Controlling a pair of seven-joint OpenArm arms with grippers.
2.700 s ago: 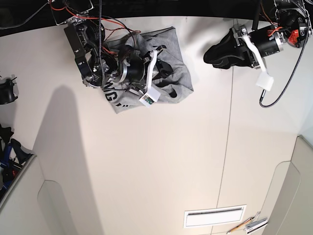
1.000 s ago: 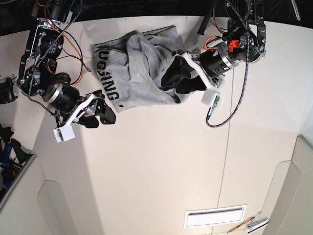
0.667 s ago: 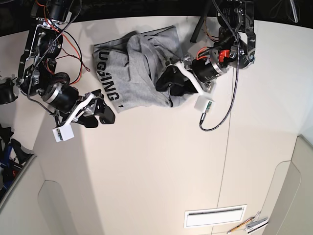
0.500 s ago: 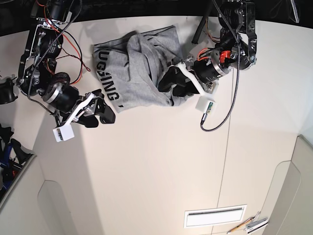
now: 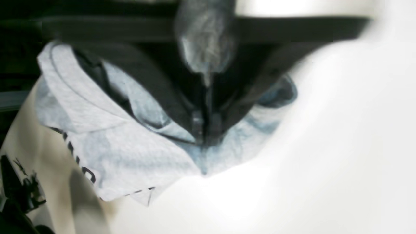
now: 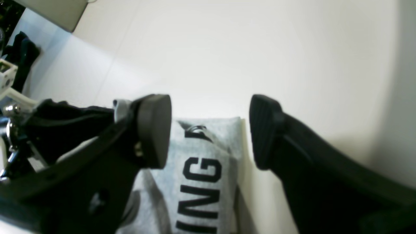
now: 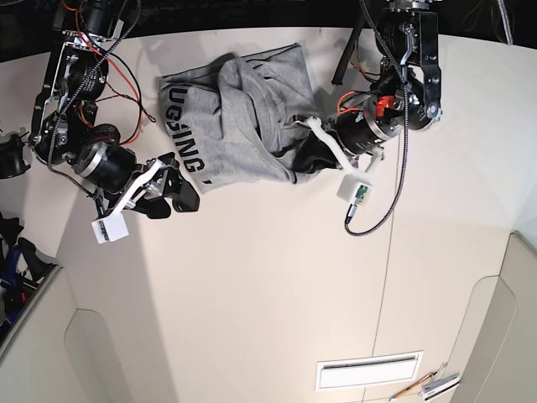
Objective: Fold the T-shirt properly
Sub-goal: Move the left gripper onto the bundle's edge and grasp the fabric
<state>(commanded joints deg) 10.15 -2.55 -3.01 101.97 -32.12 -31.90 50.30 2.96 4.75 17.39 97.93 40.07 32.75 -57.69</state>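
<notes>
T-shirt (image 7: 243, 117) crumpled, upper centre of base view, on white table (image 7: 277, 285). Left gripper (image 5: 204, 130) pinched closed on T-shirt's lower right edge. Right gripper (image 6: 209, 130) spread wide, empty, left of the lettering (image 6: 198, 191).

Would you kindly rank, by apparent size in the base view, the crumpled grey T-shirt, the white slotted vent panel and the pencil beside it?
1. Crumpled heather-grey T-shirt
2. White slotted vent panel
3. Pencil, clearly smallest
</notes>
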